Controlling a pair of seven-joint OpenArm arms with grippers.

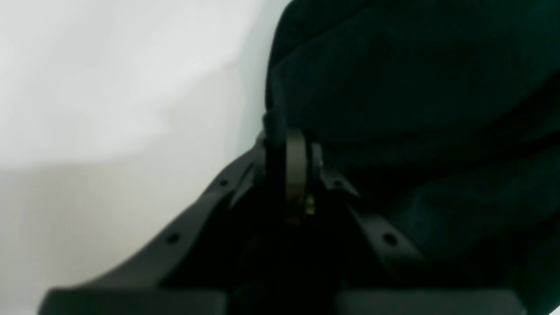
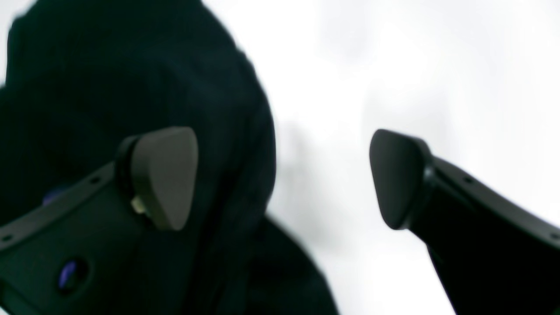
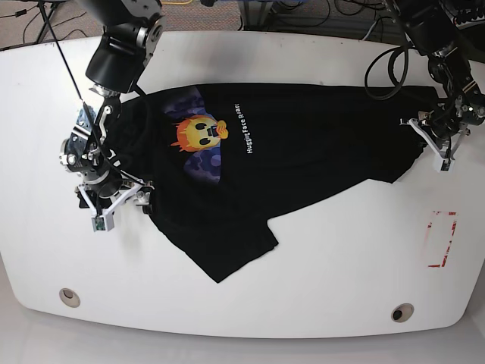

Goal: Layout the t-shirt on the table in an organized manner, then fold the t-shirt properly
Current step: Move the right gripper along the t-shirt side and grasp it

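- Left wrist view: your left gripper (image 1: 297,175) is clenched on a fold of the t-shirt (image 1: 415,87). The black cloth runs up and to the right of the pinched fingers, and bare table (image 1: 109,131) lies on their other side.
- Right wrist view: your right gripper (image 2: 284,179) stands released with nothing between its pads. The t-shirt (image 2: 131,78) lies behind and beyond the one pad (image 2: 164,175); the other pad (image 2: 393,175) is over white table (image 2: 393,52).
- Base view: the t-shirt (image 3: 303,152) lies face up with its long axis running across the table (image 3: 242,303). The left gripper (image 3: 436,144) pins one end of the shirt, and the right gripper (image 3: 121,199) hovers at the opposite end, just beside the edge near the emoji print. The right arm is nearer the rumpled sleeve (image 3: 227,250), so judge your next grasp from there.
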